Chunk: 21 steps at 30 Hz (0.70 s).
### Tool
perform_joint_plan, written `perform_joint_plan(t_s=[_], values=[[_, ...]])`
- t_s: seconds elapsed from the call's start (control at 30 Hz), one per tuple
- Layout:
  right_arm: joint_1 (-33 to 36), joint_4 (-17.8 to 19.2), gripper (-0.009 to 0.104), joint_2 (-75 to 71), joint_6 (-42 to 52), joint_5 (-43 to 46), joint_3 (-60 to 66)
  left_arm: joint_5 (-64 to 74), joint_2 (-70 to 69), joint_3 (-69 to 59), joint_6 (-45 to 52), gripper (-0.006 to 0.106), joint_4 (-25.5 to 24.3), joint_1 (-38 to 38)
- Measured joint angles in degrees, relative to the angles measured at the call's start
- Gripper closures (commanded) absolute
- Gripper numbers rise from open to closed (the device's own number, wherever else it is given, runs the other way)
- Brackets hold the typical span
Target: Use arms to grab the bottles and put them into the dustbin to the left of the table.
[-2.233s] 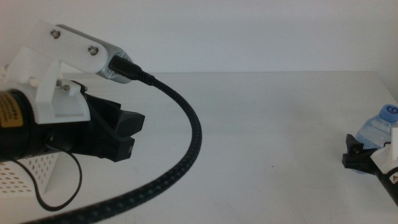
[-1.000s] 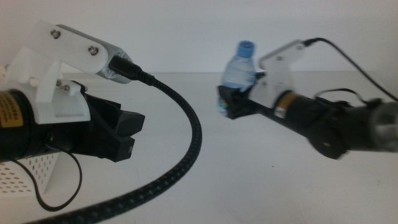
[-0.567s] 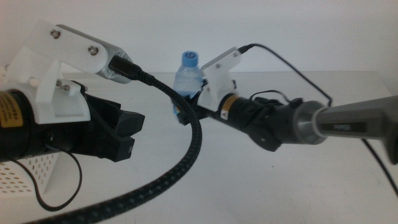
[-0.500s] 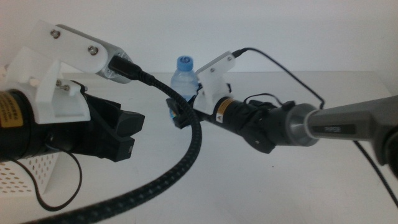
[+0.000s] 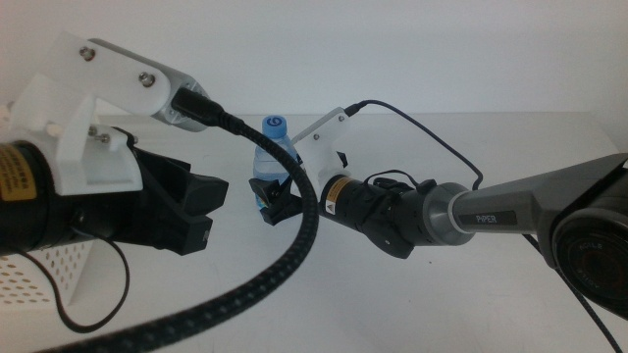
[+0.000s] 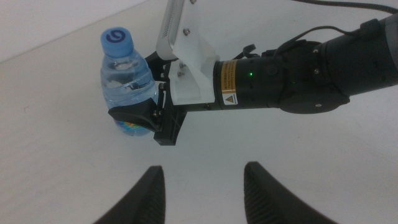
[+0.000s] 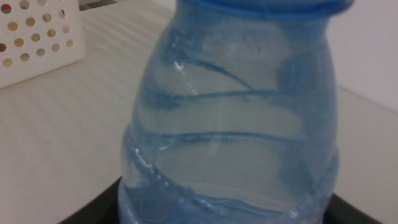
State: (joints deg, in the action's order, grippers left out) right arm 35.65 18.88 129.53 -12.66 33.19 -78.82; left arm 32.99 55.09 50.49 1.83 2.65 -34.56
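A small clear water bottle (image 5: pixel 272 155) with a blue cap stands upright in my right gripper (image 5: pixel 267 199), which is shut on its lower body, around the blue label. The right arm reaches in from the right to the middle of the table (image 5: pixel 412 294). In the left wrist view the same bottle (image 6: pixel 126 78) and the right gripper (image 6: pixel 154 117) lie just beyond my left gripper (image 6: pixel 202 194), whose jaws are open with nothing between them. The bottle (image 7: pixel 236 124) fills the right wrist view. The white perforated dustbin (image 5: pixel 54 267) sits low at the left, under the left arm.
The left arm's white housing (image 5: pixel 93 93) and thick black cable (image 5: pixel 299 216) loom at the left and cross in front of the bottle. A corner of the dustbin (image 7: pixel 37 34) shows beyond the bottle in the right wrist view.
The right arm has carried the water bottle from the table's right edge across to the middle, close to the left gripper. The left arm has stayed put.
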Motion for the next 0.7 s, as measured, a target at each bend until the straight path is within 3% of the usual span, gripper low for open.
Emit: perform_joint_plan(t_s=[0.03,0.17,0.37,0.7], values=[[0.0,0.0,0.028,0.0,-0.1,0.0,0.0,0.0,0.0,0.0,0.0,0.060,0.0,0.0],[0.1,0.0,0.003,0.0,-0.3,-0.4,0.0,0.0,0.0,0.0,0.0,0.060,0.0,0.0],[0.3,0.0,0.000,-3.2,-2.5,-4.1,2.6,0.0,0.0,0.0,0.0,0.060,0.0,0.0],[0.3,0.0,0.007,-17.9,-3.0,-4.1,18.0,0.0,0.0,0.0,0.0,0.060,0.0,0.0]])
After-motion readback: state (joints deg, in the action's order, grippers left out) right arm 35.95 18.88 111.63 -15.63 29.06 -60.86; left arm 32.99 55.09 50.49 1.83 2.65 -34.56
